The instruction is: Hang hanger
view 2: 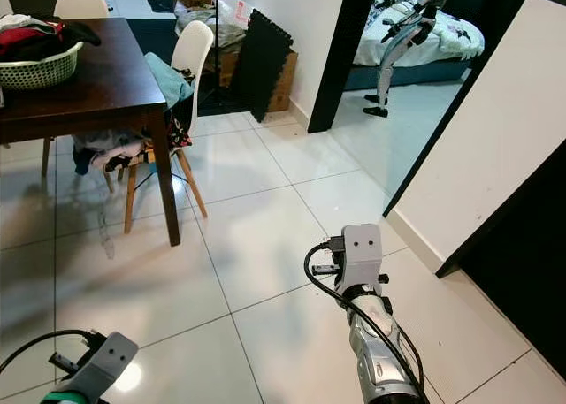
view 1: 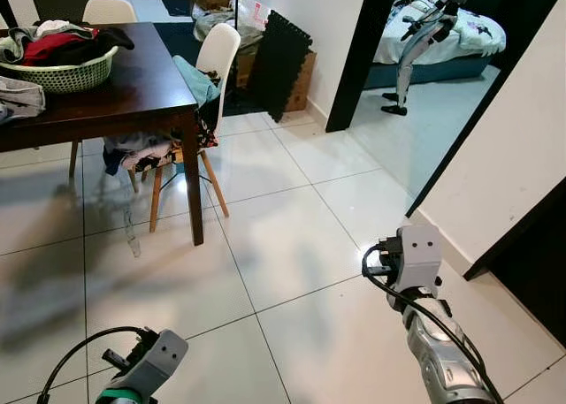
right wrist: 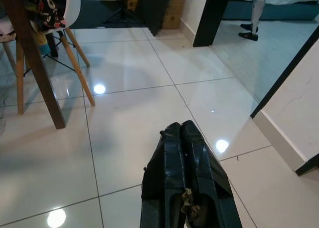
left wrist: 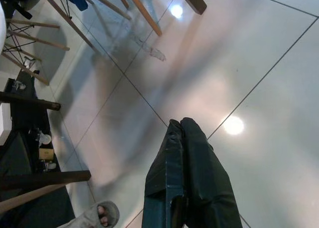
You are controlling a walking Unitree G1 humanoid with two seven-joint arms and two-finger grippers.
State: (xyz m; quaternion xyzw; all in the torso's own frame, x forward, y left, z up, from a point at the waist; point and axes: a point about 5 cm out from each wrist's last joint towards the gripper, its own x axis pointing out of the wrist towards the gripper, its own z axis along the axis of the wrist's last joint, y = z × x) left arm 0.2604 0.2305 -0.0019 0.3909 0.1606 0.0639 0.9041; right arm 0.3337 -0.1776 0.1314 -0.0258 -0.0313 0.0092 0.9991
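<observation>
Both arms hang low over the glossy white tiled floor, and neither carries anything. The right hand has its two black fingers pressed together, empty, pointing across the tiles toward a dark doorway frame that stands well ahead of it and slightly to its right; its silver forearm with a looping black cable is seen from the head camera at the lower right. The left hand is likewise closed with nothing between the fingers, aimed down at bare tile with bright ceiling-light reflections just beside its tips; in its wrist view a grey slipper with toes showing sits near the base of the hand. Ahead of the left hand and well apart from it stands a dark wooden worktop carrying a pale green laundry basket heaped with red, dark and white clothes. A white chair with wooden legs is pushed in at the worktop's near corner, with a teal garment draped over it and more clothes piled on the seat. Beyond the chair a black foam mat leans against a cardboard box at the wall. Through the doorway ahead of the right hand, another humanoid robot stands beside a bed with patterned bedding. No hanger can be made out among the clothes or on the floor, so its place cannot be told.
</observation>
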